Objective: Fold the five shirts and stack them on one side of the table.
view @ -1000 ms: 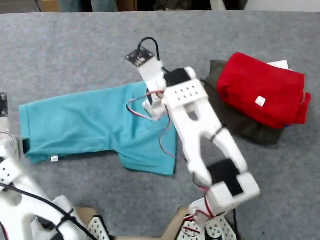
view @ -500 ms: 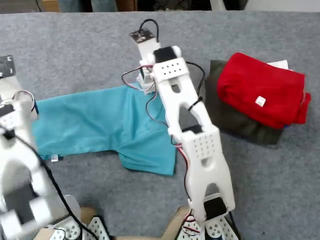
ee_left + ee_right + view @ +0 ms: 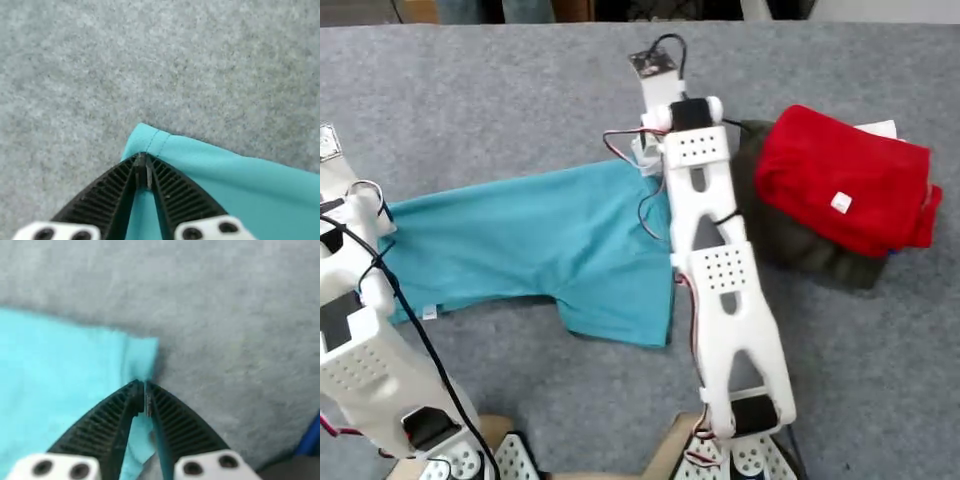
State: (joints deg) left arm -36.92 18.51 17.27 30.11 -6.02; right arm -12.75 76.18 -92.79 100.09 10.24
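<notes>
— While the teal shirt [image 3: 530,250] lies spread flat across the grey worktop [image 3: 470,90], where are the arms?

— One at each end of it. The left gripper [image 3: 143,167] is pressed together on a hem corner at the end away from the folded clothes. The right gripper [image 3: 144,392] pinches a corner of the opposite end, near the folded red shirt [image 3: 840,180].

— And that red shirt?

— It sits on a folded dark olive shirt [image 3: 790,250], at the worktop's right side in the high view. A white edge [image 3: 880,128] peeks out behind them, possibly another garment; I can't tell.
</notes>
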